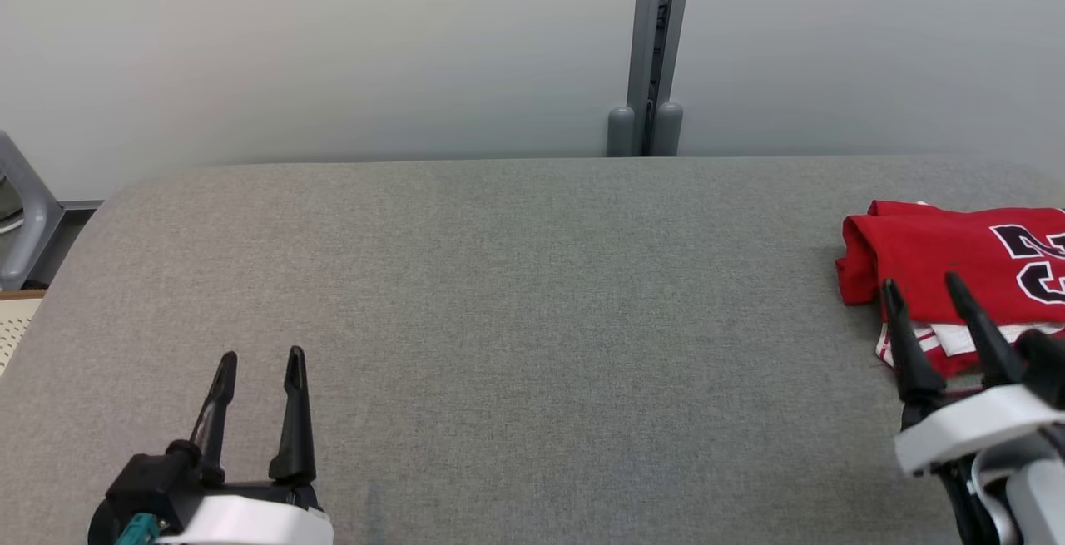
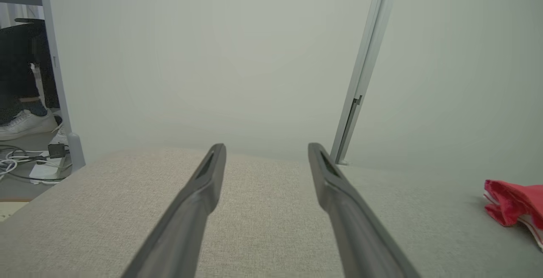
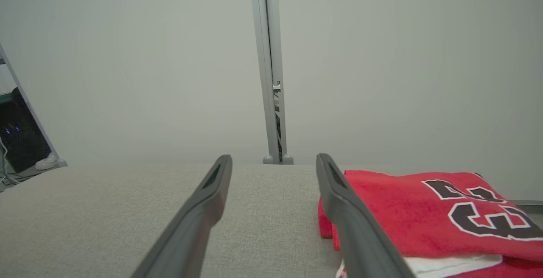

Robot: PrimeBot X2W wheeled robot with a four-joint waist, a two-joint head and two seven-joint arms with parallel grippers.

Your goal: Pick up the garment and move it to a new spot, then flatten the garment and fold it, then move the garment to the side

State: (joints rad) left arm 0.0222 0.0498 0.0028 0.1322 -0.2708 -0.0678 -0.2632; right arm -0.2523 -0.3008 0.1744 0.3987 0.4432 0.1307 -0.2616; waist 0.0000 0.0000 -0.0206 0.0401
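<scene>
Left end effector (image 1: 262,355) and right end effector (image 1: 921,280) spread, empty; folded jersey (image 1: 932,245) at table's (image 1: 499,279) right edge, seemingly set aside.

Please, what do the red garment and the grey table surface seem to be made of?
Red garment: probably a soft knit sports fabric with a matte finish. It lies in limp folds and has white trim and stitched-looking black numerals. Table surface: apparently covered in grey woven cloth, also matte, with a fine grainy weave and no shine.

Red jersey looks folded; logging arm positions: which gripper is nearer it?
Right. The right gripper sits at the jersey's front left corner; the left gripper is far off across the table.
</scene>
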